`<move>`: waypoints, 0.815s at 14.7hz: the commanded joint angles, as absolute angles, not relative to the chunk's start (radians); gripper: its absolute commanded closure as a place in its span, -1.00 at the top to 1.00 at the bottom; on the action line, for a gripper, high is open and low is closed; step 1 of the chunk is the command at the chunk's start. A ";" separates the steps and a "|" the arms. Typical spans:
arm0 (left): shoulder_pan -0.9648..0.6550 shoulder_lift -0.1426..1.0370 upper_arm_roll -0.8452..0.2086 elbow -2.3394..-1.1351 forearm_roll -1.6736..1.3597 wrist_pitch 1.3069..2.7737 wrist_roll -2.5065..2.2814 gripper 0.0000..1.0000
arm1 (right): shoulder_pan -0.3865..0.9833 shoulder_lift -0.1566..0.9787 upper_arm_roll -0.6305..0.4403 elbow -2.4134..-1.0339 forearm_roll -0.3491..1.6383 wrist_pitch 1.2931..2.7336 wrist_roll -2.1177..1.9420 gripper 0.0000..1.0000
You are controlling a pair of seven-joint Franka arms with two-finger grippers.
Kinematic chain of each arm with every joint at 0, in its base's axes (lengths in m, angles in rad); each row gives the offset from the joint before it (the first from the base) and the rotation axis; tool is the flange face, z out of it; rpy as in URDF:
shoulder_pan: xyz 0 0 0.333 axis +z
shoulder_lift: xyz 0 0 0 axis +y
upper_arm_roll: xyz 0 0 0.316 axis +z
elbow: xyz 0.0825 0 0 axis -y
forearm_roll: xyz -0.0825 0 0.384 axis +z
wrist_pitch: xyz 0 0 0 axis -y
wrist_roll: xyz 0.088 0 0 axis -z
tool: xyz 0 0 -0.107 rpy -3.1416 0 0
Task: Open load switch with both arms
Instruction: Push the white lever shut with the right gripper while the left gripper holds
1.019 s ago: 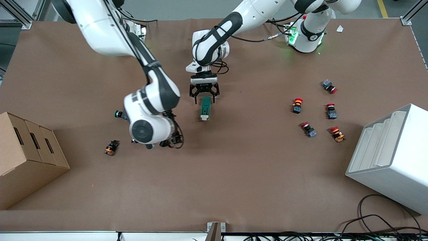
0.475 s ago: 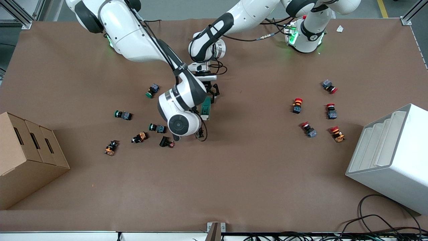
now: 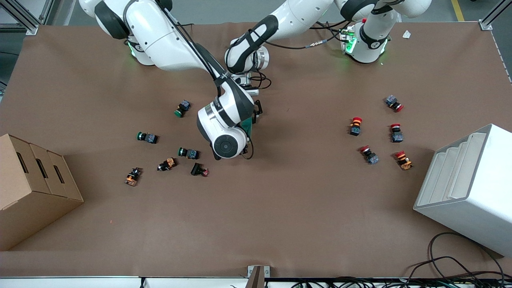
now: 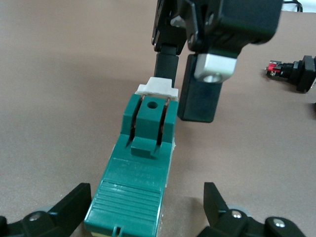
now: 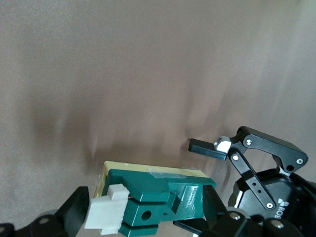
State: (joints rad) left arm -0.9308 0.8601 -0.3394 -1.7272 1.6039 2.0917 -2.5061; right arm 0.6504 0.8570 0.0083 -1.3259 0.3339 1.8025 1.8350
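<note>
The load switch (image 4: pixel 143 168), a dark green block with a white lever (image 4: pixel 158 88) at one end, lies on the brown table near its middle. In the front view only a sliver of the load switch (image 3: pixel 249 125) shows beside the right arm's wrist (image 3: pixel 226 138). My left gripper (image 4: pixel 145 207) is open, its fingers either side of the switch's plain green end with gaps showing. My right gripper (image 5: pixel 145 207) is open at the lever end, and the white lever (image 5: pixel 106 212) sits close to one finger. The right gripper's fingers (image 4: pixel 197 98) stand by the lever.
Green, orange and dark push buttons (image 3: pixel 188 152) lie toward the right arm's end, red-capped ones (image 3: pixel 369 155) toward the left arm's end. A cardboard box (image 3: pixel 32 188) and a white stepped bin (image 3: pixel 468 188) stand at the table's ends. Cables (image 3: pixel 460 268) lie by the front edge.
The right arm has swung from over the push buttons to the load switch, and its gripper now stands at the lever end. The left gripper has stayed at the switch.
</note>
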 commanded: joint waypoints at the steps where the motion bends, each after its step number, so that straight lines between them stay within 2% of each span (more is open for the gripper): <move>1: -0.942 0.896 -0.336 -1.697 1.598 2.094 -2.526 1.00 | 0.635 0.854 0.037 -1.313 0.399 1.740 1.844 1.00; 6: -0.942 0.896 -0.336 -1.692 1.597 2.094 -2.528 1.00 | 0.615 0.853 0.041 -1.244 0.419 1.637 1.836 1.00; 12: -0.940 0.894 -0.336 -1.690 1.595 2.095 -2.533 1.00 | 0.618 0.850 0.051 -1.246 0.451 1.555 1.838 1.00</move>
